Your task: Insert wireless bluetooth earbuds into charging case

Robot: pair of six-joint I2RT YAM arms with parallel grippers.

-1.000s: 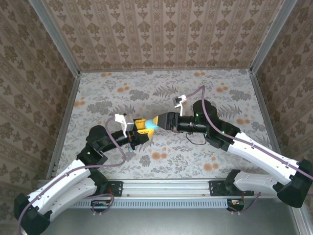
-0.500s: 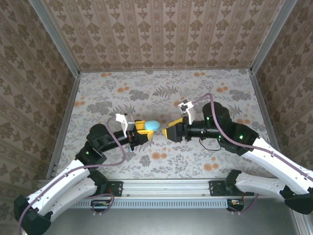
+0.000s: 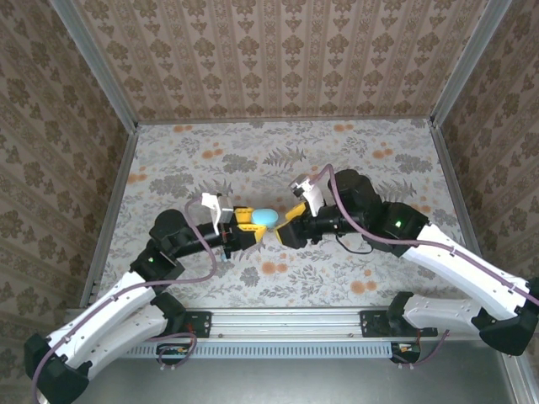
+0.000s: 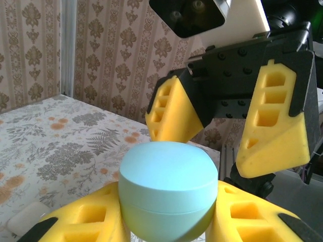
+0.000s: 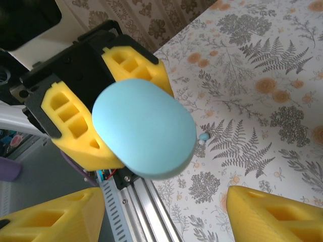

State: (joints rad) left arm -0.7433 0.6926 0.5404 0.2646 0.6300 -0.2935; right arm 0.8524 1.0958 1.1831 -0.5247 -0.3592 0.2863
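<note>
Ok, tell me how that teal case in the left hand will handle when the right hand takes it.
The teal case looks smooth and rounded, so it may slip under a pinch. The left hand grips it low, so a push on top could tilt it. The seam around it suggests it might pop open if squeezed.

Both arms reached inward, grippers set tip to tip at mid-workspace.

The left arm (image 3: 126, 290) is extended forward and to the right, the wrist held roughly level. The left gripper (image 3: 255, 220) is clamped on a teal case (image 3: 264, 216), with one yellow finger pressed to each side. The right arm (image 3: 438, 252) is bent at the elbow and turned to the left. The right gripper (image 3: 285, 225) is held just beside the left one, jaws spread wide, nothing gripped. No contact of the right gripper with the case is seen in the wrist views.
</note>
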